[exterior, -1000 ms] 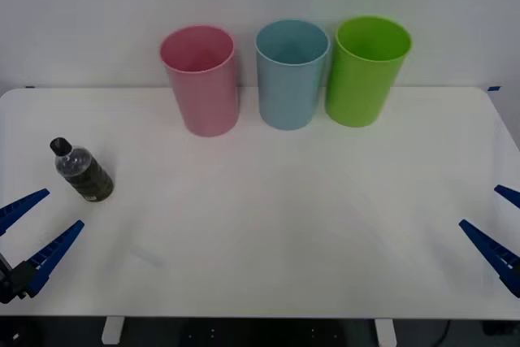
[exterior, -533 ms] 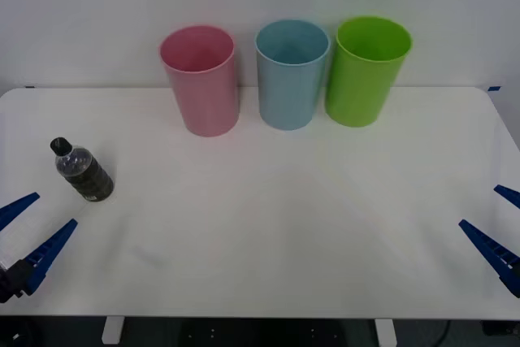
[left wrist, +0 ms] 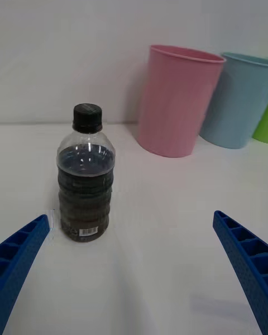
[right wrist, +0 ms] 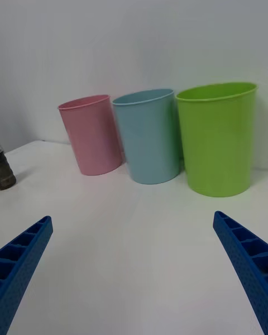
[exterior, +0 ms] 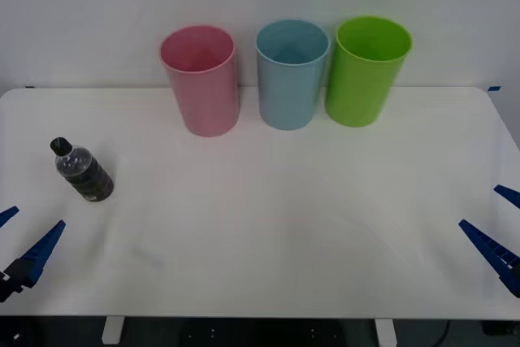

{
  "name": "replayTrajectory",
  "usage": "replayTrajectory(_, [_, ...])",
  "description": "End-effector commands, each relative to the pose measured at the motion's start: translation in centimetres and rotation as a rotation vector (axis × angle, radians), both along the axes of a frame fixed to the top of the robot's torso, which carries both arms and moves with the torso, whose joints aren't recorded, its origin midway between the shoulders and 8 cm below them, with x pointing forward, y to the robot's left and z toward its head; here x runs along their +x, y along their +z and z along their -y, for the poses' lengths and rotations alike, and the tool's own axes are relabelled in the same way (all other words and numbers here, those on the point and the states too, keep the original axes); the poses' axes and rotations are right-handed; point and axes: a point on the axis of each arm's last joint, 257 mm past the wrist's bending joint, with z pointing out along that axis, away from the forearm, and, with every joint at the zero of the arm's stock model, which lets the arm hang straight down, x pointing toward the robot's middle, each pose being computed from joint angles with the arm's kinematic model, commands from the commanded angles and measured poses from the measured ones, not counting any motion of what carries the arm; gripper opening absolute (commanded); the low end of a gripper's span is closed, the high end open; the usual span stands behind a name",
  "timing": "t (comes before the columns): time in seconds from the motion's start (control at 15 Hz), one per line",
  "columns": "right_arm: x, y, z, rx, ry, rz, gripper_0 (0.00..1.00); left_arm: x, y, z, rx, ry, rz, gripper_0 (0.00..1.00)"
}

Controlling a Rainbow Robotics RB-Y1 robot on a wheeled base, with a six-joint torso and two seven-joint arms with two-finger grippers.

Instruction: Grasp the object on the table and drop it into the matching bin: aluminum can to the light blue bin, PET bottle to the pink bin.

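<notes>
Left hand [exterior: 16,241] wide open, empty, low at the desk's [exterior: 268,225] near-left corner. PET bottle [exterior: 83,171] stands upright just ahead of it, slightly toward centre, long axis vertical, apart from the fingers. Right hand [exterior: 497,225] open, empty, far right, well apart, so left is nearer. Pink bin [exterior: 201,79] beyond the bottle, toward centre.
</notes>
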Motion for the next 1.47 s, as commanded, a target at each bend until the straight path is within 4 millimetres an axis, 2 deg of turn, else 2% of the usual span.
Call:
replayTrajectory(0.07, [0.0,0.0,0.0,0.0,0.0,0.0,1.0,0.2,-1.2,-1.2,0.003,0.067,-0.031,1.0])
replayTrajectory(0.53, [0.0,0.0,0.0,0.0,0.0,0.0,1.0,0.8,-1.9,-2.3,-0.007,0.128,-0.049,1.0])
replayTrajectory(0.93, [0.0,0.0,0.0,0.0,0.0,0.0,1.0,4.2,-3.6,-1.9,0.021,0.126,-0.061,1.0])
replayTrajectory(1.47, [0.0,0.0,0.0,0.0,0.0,0.0,1.0,8.6,-4.0,-0.4,0.034,0.11,-0.056,1.0])
